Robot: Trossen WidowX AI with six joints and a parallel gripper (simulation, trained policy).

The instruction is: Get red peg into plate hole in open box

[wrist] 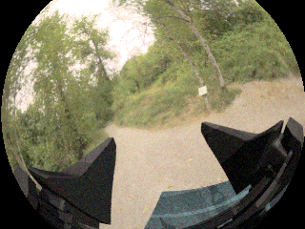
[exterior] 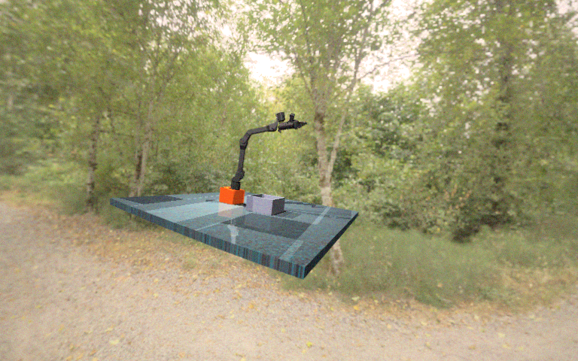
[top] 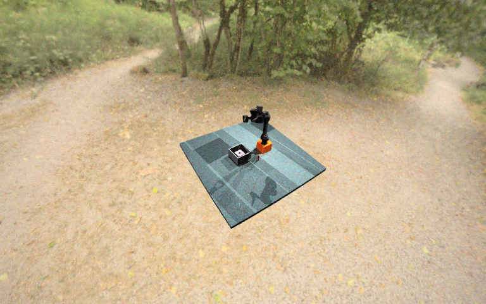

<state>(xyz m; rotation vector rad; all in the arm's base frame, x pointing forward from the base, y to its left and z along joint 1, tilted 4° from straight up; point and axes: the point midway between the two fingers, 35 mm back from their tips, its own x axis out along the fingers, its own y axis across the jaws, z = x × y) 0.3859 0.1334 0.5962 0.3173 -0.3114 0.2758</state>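
The small red peg (top: 258, 156) stands upright on the blue board, between the box and the orange base; it does not show in the exterior view or the wrist view. The open box (top: 234, 157) (exterior: 262, 204) is square with greyish-lilac outer walls. A pale plate (top: 236, 154) with a dark hole lies at its bottom. My gripper (exterior: 303, 123) (wrist: 159, 135) is open and empty, the fingers wide apart in the wrist view. It is held high above the board, level and pointing outward, well away from the peg.
The orange block (top: 264, 147) (exterior: 231, 195) under the black arm stands close to the box and peg. The blue patterned board (top: 229, 200) (exterior: 255, 238) carries everything, and part of it (wrist: 191, 202) shows low in the wrist view. Shadows of the arm fall across it.
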